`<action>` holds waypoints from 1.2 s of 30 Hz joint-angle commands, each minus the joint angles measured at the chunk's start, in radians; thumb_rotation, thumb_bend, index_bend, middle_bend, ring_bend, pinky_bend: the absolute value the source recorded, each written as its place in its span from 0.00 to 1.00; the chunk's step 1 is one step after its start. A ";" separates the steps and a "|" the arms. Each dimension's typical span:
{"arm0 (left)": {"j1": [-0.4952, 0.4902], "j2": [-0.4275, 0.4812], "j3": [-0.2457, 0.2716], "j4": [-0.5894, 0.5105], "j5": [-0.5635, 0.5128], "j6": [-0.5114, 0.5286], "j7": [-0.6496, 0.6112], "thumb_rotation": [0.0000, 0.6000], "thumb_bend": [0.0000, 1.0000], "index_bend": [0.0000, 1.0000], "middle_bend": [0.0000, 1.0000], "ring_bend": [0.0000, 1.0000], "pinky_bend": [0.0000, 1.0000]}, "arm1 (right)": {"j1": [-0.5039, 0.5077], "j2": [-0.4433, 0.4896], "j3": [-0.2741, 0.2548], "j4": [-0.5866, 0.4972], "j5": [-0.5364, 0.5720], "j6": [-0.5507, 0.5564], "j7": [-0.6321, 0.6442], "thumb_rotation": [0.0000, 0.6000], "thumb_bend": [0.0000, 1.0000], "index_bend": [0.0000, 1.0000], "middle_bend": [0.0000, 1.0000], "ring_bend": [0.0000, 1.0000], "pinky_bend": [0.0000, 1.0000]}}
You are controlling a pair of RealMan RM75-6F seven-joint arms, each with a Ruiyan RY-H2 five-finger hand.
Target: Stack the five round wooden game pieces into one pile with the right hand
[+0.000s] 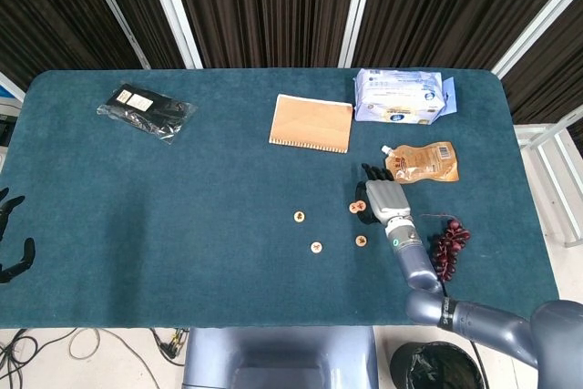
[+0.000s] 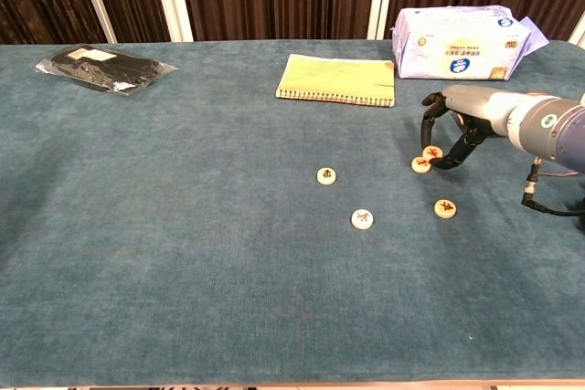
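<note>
Right hand (image 2: 454, 125) hovering over two pieces, fingers (image 2: 428, 131) curled down; grip on upper piece (image 2: 432, 152): cannot tell. Upper piece overlapping lower piece (image 2: 420, 164), seating askew. Three pieces lying loose on counter (image 2: 183, 226): (image 2: 326, 175), (image 2: 363, 218), (image 2: 445, 209). Judging stack barely begun.

Five round wooden pieces (image 2: 363, 218), three flat apart, two overlapping (image 2: 426, 159)

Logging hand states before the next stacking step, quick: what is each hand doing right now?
Left hand: open, holds nothing, at the table's left edge.
Right hand: fingertips on a game piece tilted against another piece; whether it grips cannot be told.
</note>
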 commanded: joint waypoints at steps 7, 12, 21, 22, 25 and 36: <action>0.000 0.000 0.000 0.001 -0.001 -0.001 -0.002 1.00 0.48 0.14 0.00 0.00 0.00 | 0.008 -0.024 0.009 0.028 0.022 -0.024 0.005 1.00 0.42 0.56 0.00 0.00 0.00; -0.001 0.000 0.000 0.001 0.000 -0.001 0.000 1.00 0.49 0.14 0.00 0.00 0.00 | 0.010 -0.029 0.009 0.031 0.019 -0.023 0.004 1.00 0.42 0.56 0.00 0.00 0.00; -0.001 0.000 0.000 0.001 0.000 -0.002 0.000 1.00 0.48 0.14 0.00 0.00 0.00 | 0.011 -0.035 0.012 0.040 0.023 -0.024 0.002 1.00 0.42 0.56 0.00 0.00 0.00; -0.001 0.000 0.001 0.001 0.001 -0.002 0.000 1.00 0.48 0.14 0.00 0.00 0.00 | 0.011 -0.034 0.012 0.040 0.024 -0.025 0.002 1.00 0.42 0.56 0.00 0.00 0.00; -0.001 0.000 0.000 0.000 -0.001 -0.002 0.000 1.00 0.49 0.14 0.00 0.00 0.00 | 0.012 -0.034 0.013 0.041 0.026 -0.027 0.000 1.00 0.42 0.56 0.00 0.00 0.00; -0.001 0.000 -0.001 0.002 -0.004 -0.003 -0.001 1.00 0.48 0.14 0.00 0.00 0.00 | 0.018 -0.036 0.016 0.033 0.034 -0.034 -0.005 1.00 0.42 0.56 0.00 0.00 0.00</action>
